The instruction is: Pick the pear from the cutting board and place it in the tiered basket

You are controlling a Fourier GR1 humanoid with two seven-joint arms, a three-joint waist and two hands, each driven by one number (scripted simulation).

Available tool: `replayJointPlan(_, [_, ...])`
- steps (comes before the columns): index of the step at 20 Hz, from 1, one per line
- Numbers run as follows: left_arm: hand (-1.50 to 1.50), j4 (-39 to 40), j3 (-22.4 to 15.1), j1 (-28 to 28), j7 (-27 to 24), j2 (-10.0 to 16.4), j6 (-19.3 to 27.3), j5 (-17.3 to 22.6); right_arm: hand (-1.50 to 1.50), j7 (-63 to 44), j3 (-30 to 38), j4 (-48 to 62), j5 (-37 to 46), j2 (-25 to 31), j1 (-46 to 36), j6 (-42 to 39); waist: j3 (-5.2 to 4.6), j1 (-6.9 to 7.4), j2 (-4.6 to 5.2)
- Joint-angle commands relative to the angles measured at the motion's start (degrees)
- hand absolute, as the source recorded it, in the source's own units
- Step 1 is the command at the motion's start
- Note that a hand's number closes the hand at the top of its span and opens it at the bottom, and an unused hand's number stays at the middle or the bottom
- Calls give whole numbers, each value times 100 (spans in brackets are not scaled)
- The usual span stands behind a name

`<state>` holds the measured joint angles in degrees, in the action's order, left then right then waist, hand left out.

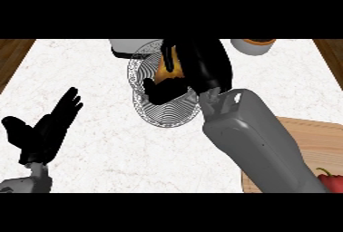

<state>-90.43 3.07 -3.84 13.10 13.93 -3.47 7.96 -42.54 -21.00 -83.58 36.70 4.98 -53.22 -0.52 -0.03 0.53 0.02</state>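
white, faintly veined stone makes up the tabletop (134, 154), with brown wood showing past its left and right edges. the tiered basket (164, 117), a round thing of fine white wire rings, stands near the middle of the far edge. the right robot hand (208, 63) hangs directly over it, black fingers curled downward and the thumb bent in from the left. the pear (167, 72) is held between them. only a yellow-orange strip of it shows, the rest hidden by the hand. whether the pear touches the wire cannot be told from this view. the grey forearm (254, 145) of that hand runs from the near right corner up across the right half of the tabletop.

the cutting board (315, 136), pale wood, lies along the right edge, partly behind that forearm. a red pepper (331, 180) sits at its near end, cut off by the edge of the view. a white cup (253, 45) with orange inside stands at the far edge, just right of the basket. a white rounded object (126, 46) with a dark band sits at the basket's far left side.

the left robot hand (40, 136) rests near the near left corner, fingers straight and spread, holding nothing.
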Motion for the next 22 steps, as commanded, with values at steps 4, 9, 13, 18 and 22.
replayJointPlan(4, [0, 231, 118, -307, 3, 3, 13, -132, 150, 939, 161, 1378, 604, -361, -107, 551, 1, 6, 15])
replayJointPlan(9, [0, -193, 44, 189, 4, -100, -72, -121, 150, 1286, 237, 2089, 923, -493, -128, 1234, 2, 40, 13])
replayJointPlan(13, [0, 29, 190, 109, -175, 5, -251, -21, 150, 1358, 176, 2199, 895, -496, -232, 2330, 1, 71, 21])
replayJointPlan(18, [0, 21, 102, -288, 177, -146, -103, -110, -150, 1379, -279, 2802, 126, -498, -556, 2810, 1, 70, 15])
replayJointPlan(22, [0, 346, 107, -294, -61, -195, -70, -276, -150, 1732, -201, 3598, 7, -497, -1100, 2884, 0, 79, 28])
